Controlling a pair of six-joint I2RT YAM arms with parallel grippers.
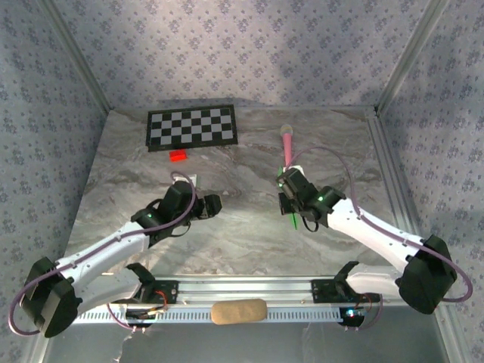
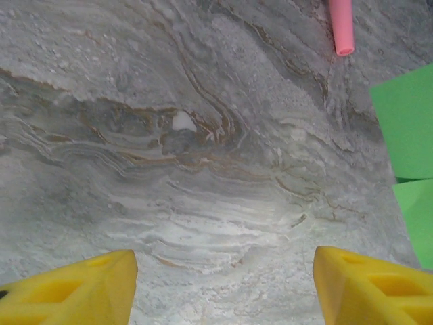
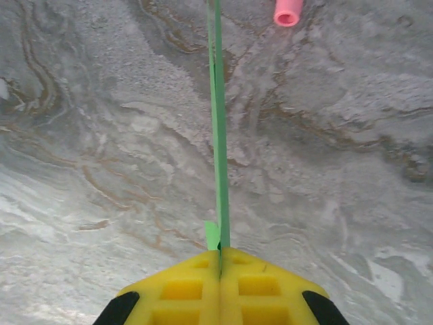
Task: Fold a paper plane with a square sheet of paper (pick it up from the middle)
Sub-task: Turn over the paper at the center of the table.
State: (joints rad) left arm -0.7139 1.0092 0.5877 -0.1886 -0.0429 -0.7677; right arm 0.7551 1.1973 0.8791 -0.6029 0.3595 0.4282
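The grey marble-patterned tabletop [image 1: 242,242] sits between blue floral-papered walls [image 1: 249,45]. One thin green folded paper [image 3: 218,135], seen edge-on and perhaps a dart, is pinched in the right gripper [image 3: 220,257]. The left gripper [image 2: 223,271] stands wide apart.

Left arm [image 1: 113,246] reaches from its near-left base toward the middle, elbow low, wrist turned inward. Left gripper [image 1: 211,204] has its jaws spread wide; yellow fingers [image 2: 81,288] sit well apart with nothing between them. Right arm [image 1: 378,231] reaches in from the near-right base, wrist angled toward the centre. Right gripper [image 3: 220,261] has its jaws pressed together, pinching the folded green paper [image 3: 218,135] edge-on, which sticks straight out ahead of the fingertips.
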